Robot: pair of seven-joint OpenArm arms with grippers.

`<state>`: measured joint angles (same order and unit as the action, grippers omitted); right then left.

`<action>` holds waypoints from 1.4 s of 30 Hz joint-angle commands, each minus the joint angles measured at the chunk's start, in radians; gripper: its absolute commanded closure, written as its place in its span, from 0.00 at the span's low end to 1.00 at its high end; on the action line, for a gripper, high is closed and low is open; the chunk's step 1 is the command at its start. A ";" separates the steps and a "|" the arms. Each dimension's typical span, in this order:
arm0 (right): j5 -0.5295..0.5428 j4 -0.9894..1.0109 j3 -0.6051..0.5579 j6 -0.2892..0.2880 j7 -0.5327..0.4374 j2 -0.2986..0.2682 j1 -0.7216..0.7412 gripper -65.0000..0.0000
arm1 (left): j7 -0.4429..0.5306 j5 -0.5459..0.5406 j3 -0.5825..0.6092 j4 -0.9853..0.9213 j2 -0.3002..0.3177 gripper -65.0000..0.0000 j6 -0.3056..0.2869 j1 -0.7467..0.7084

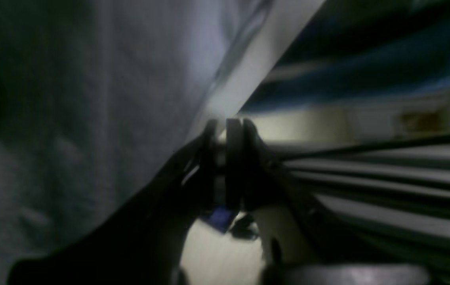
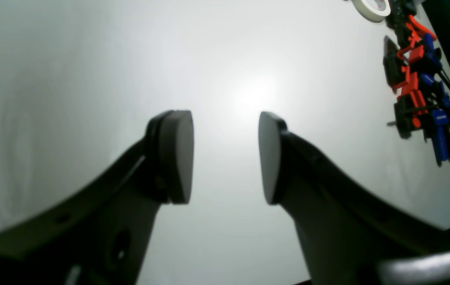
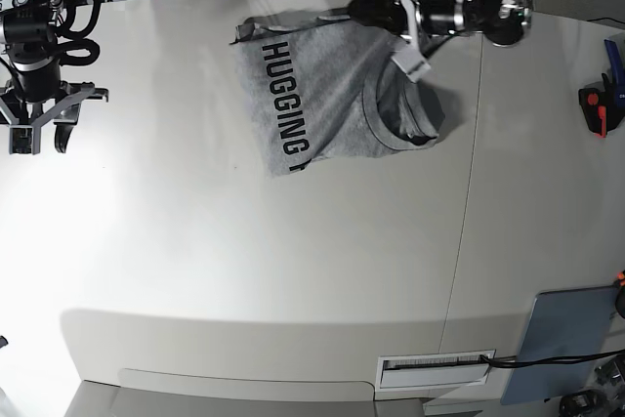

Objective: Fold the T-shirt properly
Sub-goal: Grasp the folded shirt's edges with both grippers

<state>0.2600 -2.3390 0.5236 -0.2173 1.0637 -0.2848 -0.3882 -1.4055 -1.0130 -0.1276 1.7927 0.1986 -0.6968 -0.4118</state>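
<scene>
White tabletop [image 3: 244, 271] carrying a grey T-shirt [image 3: 322, 95] near its far edge, with one robot arm on either side.

Lying partly folded, the T-shirt is showing black capitals reading "HUGGING" and its ribbed neck opening facing the seam in the table. At the shirt's far edge the left gripper [image 1: 227, 130] is pinching grey fabric, its jaws closed together. Well apart at the other end of the table, the right gripper [image 2: 225, 156] is hovering over bare surface with its pads [image 2: 177, 154] spread wide, holding nothing. Red and blue clamps [image 2: 423, 87] are lying near the table's corner.
</scene>
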 commanded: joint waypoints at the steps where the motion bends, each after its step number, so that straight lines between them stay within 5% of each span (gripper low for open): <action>1: -0.006 -0.017 0.006 0.004 -0.021 -0.015 0.003 0.59 | 0.009 0.021 0.018 0.014 0.018 0.95 -0.001 0.003; 8: -0.006 -0.017 0.006 -0.003 -0.017 -0.057 0.003 0.59 | 0.275 0.454 0.066 0.012 0.090 0.95 -0.001 0.021; 12: -0.006 -0.017 0.006 -0.003 -0.020 -0.076 0.003 0.59 | 0.430 0.607 0.066 0.011 0.118 0.95 0.100 0.061; 17: 0.063 -0.017 -0.003 -0.004 -0.045 -0.078 0.003 0.60 | 0.550 0.736 0.066 0.000 0.117 0.95 0.133 0.128; 21: 0.084 -0.017 -0.105 -0.026 -0.105 -0.078 0.006 0.71 | 0.610 0.755 0.066 -0.023 0.117 0.95 0.132 0.167; 26: 0.050 0.104 -0.315 -0.026 -0.184 -0.078 0.098 1.00 | 0.610 0.755 0.066 -0.029 0.117 0.95 0.132 0.176; 35: -0.010 0.539 -0.660 -0.026 -0.234 -0.072 0.352 1.00 | 0.613 0.748 0.066 -0.029 0.112 0.95 0.133 0.176; 42: -0.052 0.672 -0.867 -0.026 -0.288 -0.039 0.486 1.00 | 0.613 0.748 0.066 -0.029 0.112 0.95 0.170 0.176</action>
<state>0.2066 -1.6520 -0.3500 -0.2462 0.7971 -0.3161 0.0807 -0.8131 -0.2520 -0.0582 1.7496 0.3046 -0.5251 -0.2455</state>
